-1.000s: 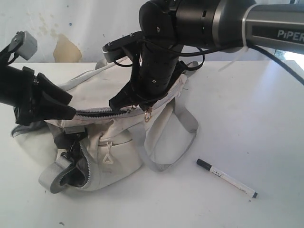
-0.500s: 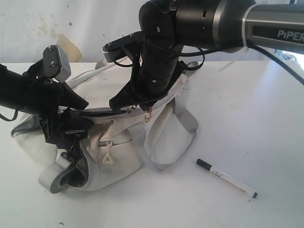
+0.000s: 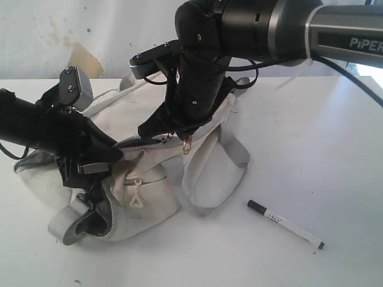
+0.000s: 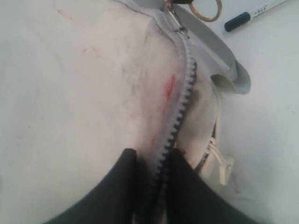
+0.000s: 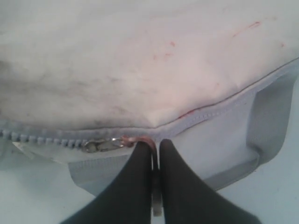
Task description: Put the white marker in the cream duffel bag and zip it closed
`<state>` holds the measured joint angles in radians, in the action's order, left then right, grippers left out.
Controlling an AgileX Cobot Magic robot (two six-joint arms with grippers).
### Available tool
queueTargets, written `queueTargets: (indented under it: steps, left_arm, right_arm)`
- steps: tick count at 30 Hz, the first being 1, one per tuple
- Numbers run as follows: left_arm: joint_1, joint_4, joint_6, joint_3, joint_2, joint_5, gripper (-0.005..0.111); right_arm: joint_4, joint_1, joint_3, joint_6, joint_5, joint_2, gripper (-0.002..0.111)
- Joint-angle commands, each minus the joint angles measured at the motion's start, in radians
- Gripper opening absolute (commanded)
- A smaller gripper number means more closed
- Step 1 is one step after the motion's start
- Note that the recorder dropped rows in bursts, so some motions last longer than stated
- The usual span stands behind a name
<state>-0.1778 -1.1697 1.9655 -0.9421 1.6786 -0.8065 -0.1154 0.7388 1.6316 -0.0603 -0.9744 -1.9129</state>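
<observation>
white marker (image 3: 286, 224) | on table (image 3: 335, 149) | grey strap (image 3: 242, 160) between it and cream duffel bag (image 3: 152, 197)

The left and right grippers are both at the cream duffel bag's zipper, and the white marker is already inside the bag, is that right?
Not quite. The white marker is not inside: it lies on the table, apart from the cream duffel bag, as the exterior view shows. The left gripper and right gripper are indeed both at the zipper.
</observation>
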Motion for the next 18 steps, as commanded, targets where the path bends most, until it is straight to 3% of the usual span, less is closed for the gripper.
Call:
queueTargets:
  steps: [1,8,18]
  left_arm:
    - [-0.004,-0.016,-0.006,0.006,-0.015,-0.066,0.000]
    - [-0.003,-0.013,-0.078,0.003,-0.026,-0.031,0.000]
    - [-0.003,-0.004,-0.135,0.003,-0.026,0.026,0.000]
  right_arm:
    - [-0.038,-0.021,-0.004,-0.007,-0.042,0.002,0.000]
    - [-0.042,-0.134,-0.005,-0.023,-0.050,0.002,0.000]
    - [-0.068,-0.259,-0.020,-0.023,0.147,-0.059,0.000]
